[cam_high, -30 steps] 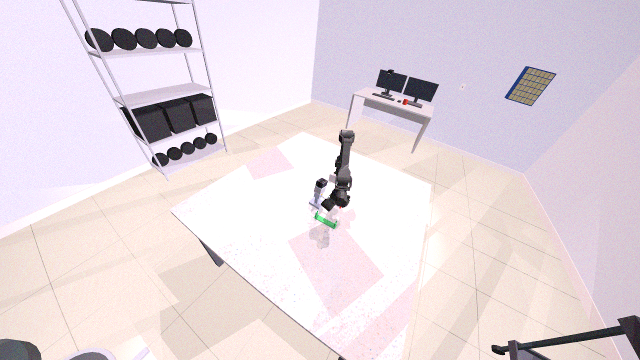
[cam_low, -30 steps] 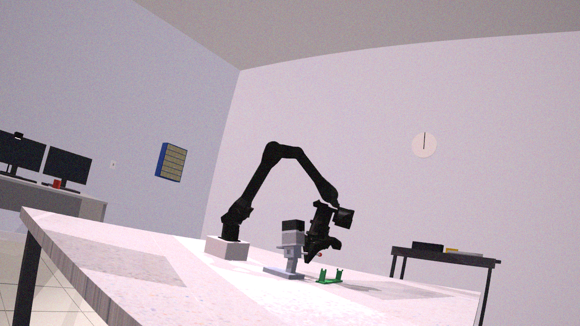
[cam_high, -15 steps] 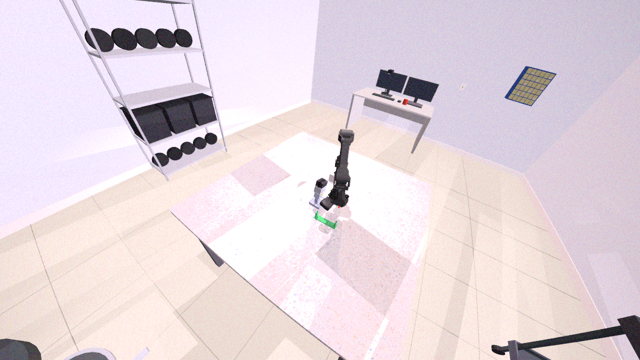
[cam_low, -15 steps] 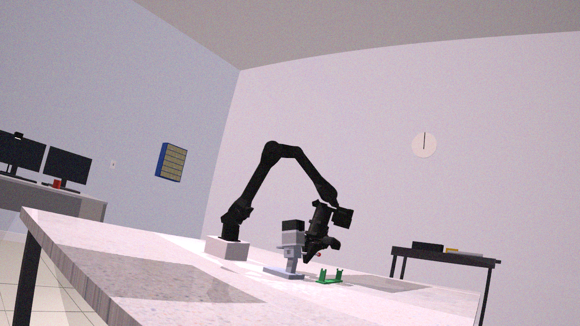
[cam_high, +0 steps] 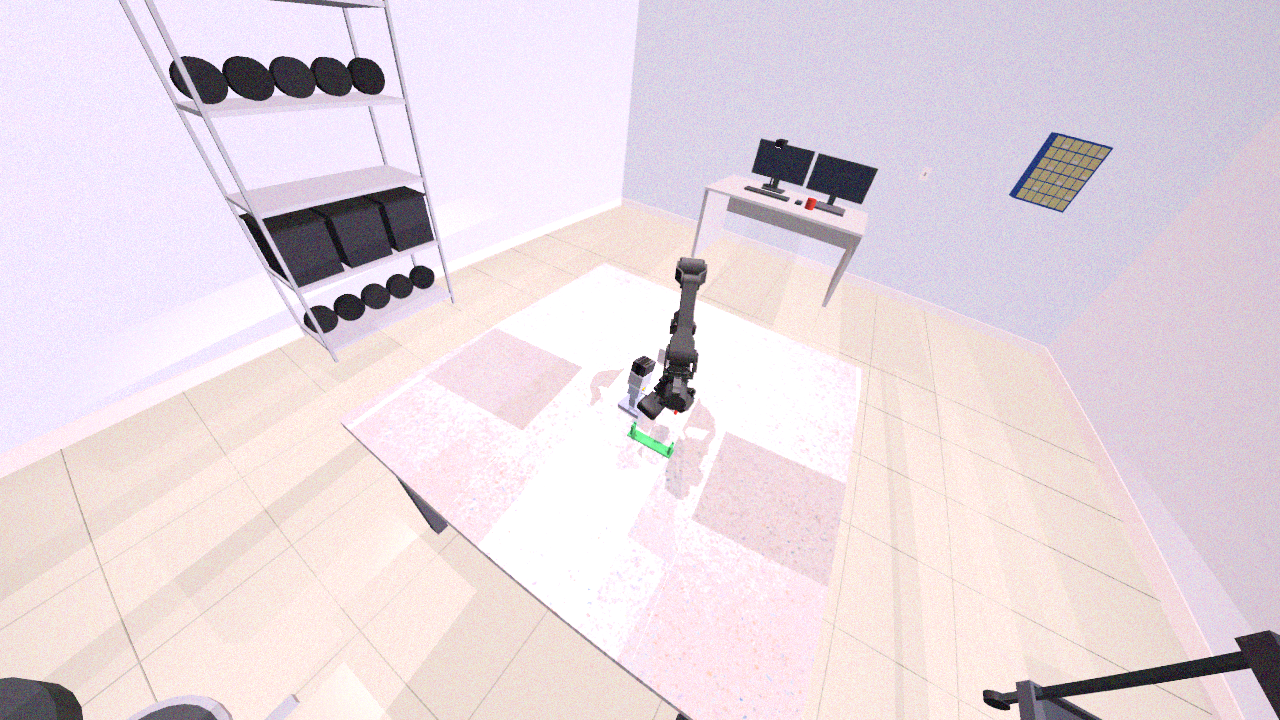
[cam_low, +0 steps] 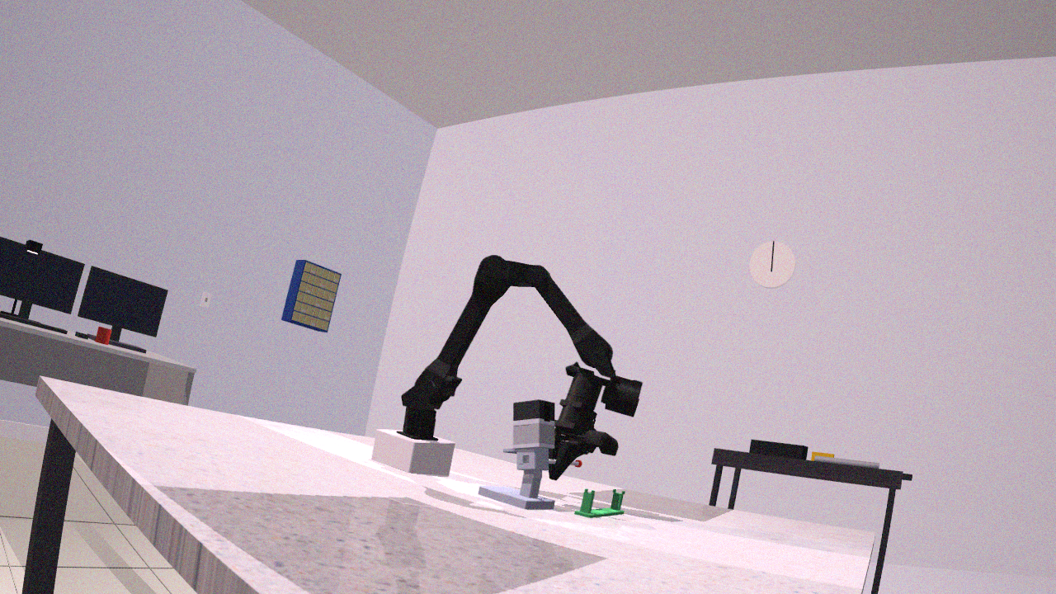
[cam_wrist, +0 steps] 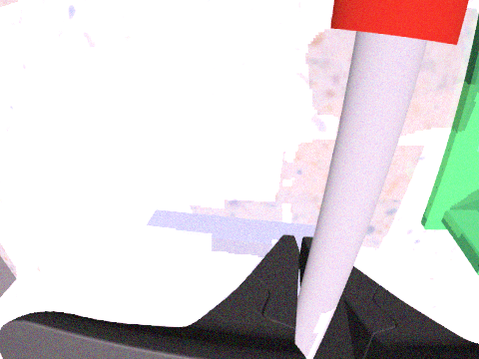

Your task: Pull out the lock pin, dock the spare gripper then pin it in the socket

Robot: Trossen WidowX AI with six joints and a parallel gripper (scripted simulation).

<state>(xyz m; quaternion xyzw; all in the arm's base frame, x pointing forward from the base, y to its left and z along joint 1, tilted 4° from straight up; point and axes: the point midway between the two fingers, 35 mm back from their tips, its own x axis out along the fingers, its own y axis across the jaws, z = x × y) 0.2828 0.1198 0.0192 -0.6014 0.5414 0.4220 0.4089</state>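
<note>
A slim black arm (cam_low: 472,325) of rounded links, rising from a pale block base (cam_low: 436,459); dark angular fingers, a cylindrical wrist housing (cam_low: 621,395).

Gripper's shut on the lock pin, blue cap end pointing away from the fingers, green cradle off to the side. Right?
Not quite: the cap is red, not blue. The wrist view shows the gripper shut on the lock pin, its red cap at the far end, and the green cradle off to the side.
</note>
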